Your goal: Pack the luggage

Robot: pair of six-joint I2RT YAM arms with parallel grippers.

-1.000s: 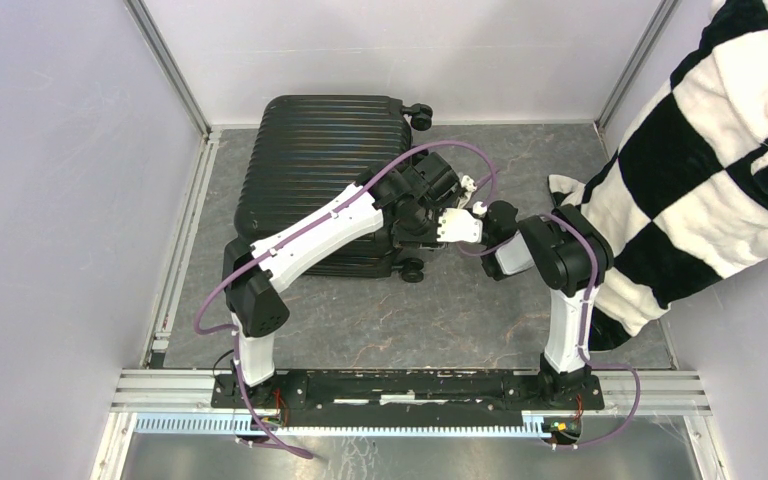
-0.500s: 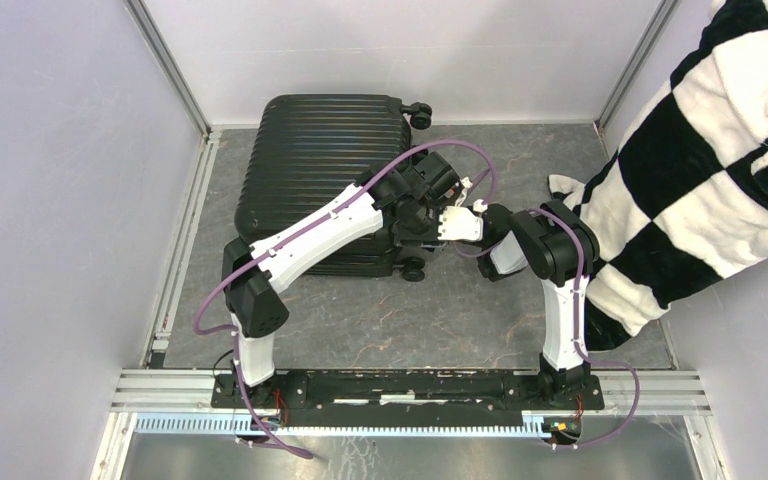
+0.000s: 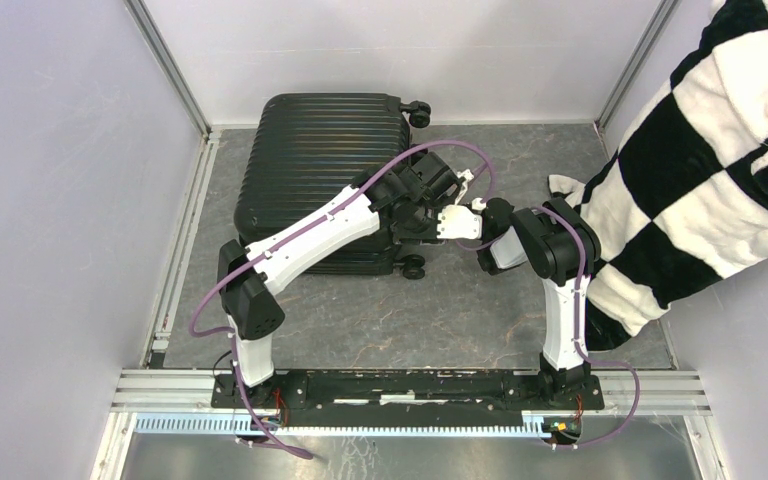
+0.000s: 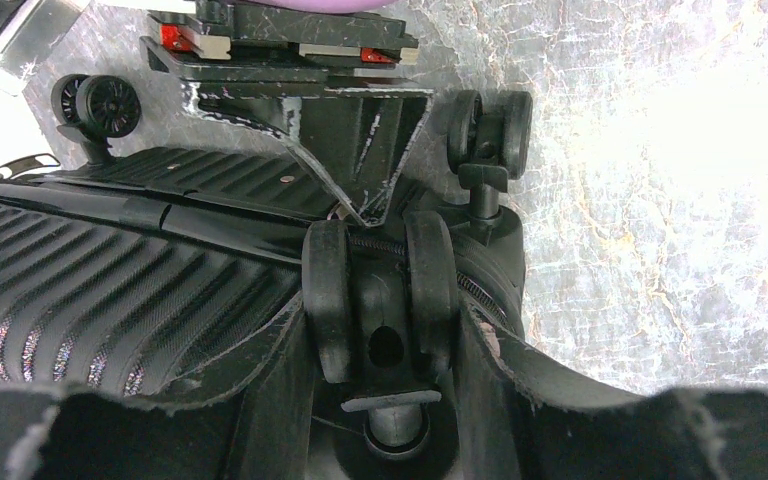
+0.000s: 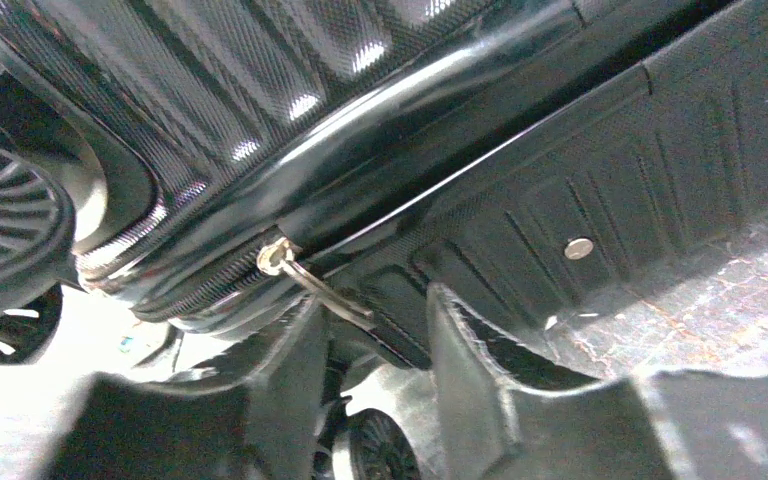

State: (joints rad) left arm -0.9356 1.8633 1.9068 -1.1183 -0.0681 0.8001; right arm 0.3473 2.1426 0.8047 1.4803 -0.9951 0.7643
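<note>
Right gripper [image 5: 370, 300] has crept in toward the luggage [image 3: 315, 150] and narrowed its jaws. They stand partly open around the zipper pull [image 5: 312, 282], not pinching it. Closed, the luggage lies at 11 o'clock on the table [image 3: 460, 310]. At its 4 o'clock corner the left gripper [image 4: 380, 318] clamps a caster wheel [image 4: 328, 290]. If the jaws close off-centre, the thin pull may slip out, and a hard tug could wrench the wheel free.

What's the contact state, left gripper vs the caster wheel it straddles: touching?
Touching. Left wrist view: the left gripper fingers sit flush against both sides of the luggage caster wheel, no gap.
</note>
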